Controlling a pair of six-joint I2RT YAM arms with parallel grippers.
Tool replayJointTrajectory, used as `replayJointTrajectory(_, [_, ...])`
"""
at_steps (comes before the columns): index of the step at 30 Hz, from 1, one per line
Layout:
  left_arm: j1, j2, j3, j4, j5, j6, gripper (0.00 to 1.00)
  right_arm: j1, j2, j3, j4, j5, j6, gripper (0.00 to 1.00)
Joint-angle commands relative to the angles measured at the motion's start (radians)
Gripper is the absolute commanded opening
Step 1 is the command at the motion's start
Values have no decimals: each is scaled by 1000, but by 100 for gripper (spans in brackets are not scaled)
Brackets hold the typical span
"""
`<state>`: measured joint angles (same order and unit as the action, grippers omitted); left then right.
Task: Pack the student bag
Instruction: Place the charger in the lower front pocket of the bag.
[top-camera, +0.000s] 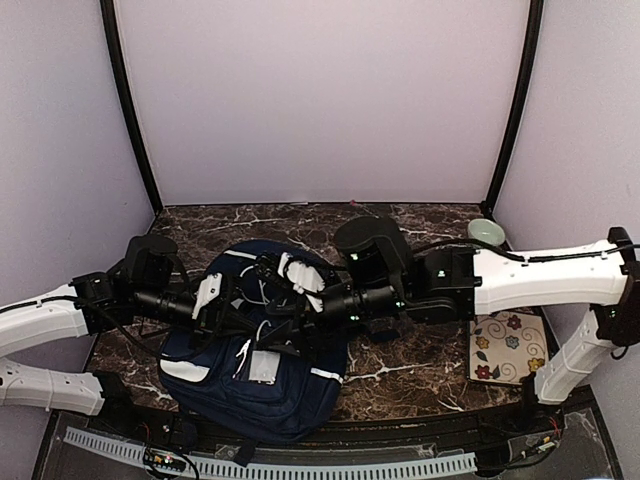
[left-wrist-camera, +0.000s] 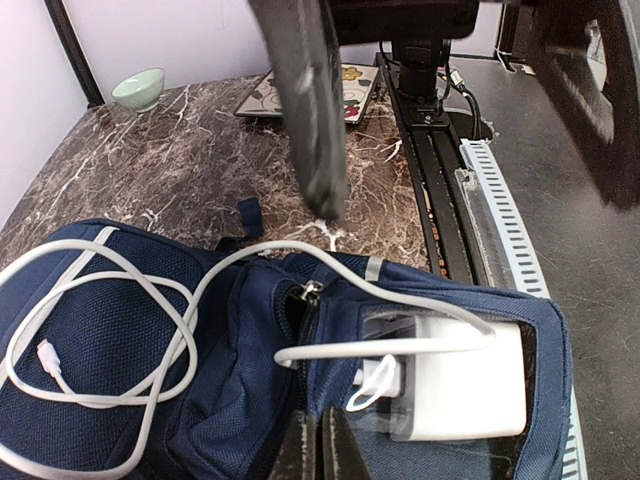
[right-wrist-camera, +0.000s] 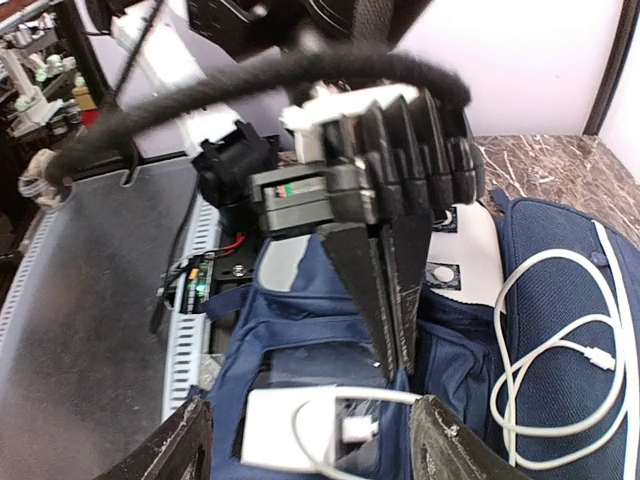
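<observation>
Looking down, I see the student bag (top-camera: 262, 375) flat on the worktop (top-camera: 410, 372), white charger block (left-wrist-camera: 462, 384) in its front pocket, cable (left-wrist-camera: 95, 330) coiled on top. My left gripper (left-wrist-camera: 320, 452) is pinched together on the pocket edge; my right gripper (right-wrist-camera: 305, 440) hangs apart above. Green bowl (top-camera: 486, 232) and floral notebook (top-camera: 508, 348) sit well off to the right.

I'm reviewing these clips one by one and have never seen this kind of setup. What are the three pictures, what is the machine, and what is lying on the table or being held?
The machine is two robot arms bolted at the near edge of a marble-patterned table. The overhead picture looks down from behind them; the other two come from cameras on each wrist.

Between the arms lies the student bag, navy blue. A white charger sits in its front pocket, and its white cable loops over the bag.

The left gripper is shut, pinching the fabric at the pocket's edge. The right gripper is open above the charger and holds nothing.

Also on the table: a pale green bowl at the far right and a flowered book or mat.
</observation>
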<state>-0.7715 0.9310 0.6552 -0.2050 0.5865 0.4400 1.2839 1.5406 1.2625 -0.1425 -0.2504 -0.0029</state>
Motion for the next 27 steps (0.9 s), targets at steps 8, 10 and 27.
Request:
replayJointTrajectory(8, [24,-27,11,74,-47,1,0,8,139,2,173,213,-109,69])
replayJointTrajectory(10, [24,-25,12,73,-47,2,0,3,151,17,139,206,-108,59])
replayJointTrajectory(27, [24,-23,58,32,-35,129,0,-215,308,133,74,-364,39,0])
